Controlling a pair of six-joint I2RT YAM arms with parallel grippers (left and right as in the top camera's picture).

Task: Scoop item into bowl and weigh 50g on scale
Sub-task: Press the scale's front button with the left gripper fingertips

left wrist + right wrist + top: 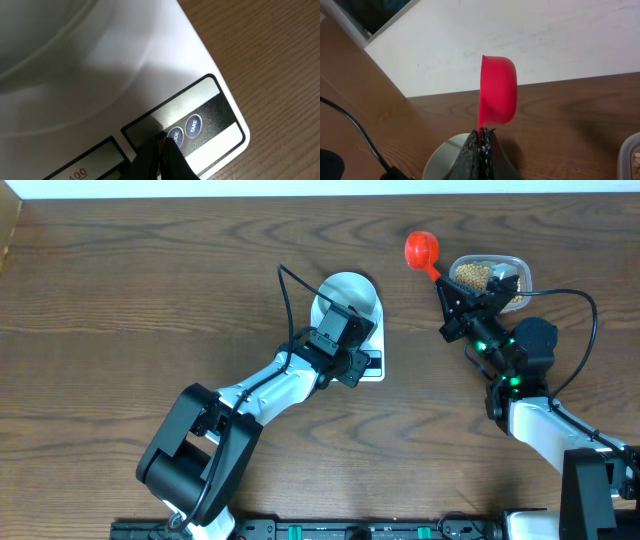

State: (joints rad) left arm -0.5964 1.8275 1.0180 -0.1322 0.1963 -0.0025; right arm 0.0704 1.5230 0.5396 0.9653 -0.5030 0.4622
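Note:
The white scale [378,342] lies mid-table with the pale bowl [350,295] standing on it. My left gripper [356,363] is shut and empty. In the left wrist view its tips [162,142] touch the scale [150,70] right beside the MODE button [175,136], with the TARE button [193,125] to the right and the bowl [40,40] at top left. My right gripper [446,286] is shut on the handle of a red scoop [422,249], held up between the bowl and the beans [472,275]. The right wrist view shows the scoop [497,92], the fingers [482,139] and the bowl [442,155] below. No beans show in the scoop.
The beans lie in a clear plastic tub [521,268] at the back right, just behind my right wrist; its edge shows in the right wrist view [630,155]. A black cable [285,290] loops over the left arm beside the scale. The white wall runs along the table's far edge [320,192].

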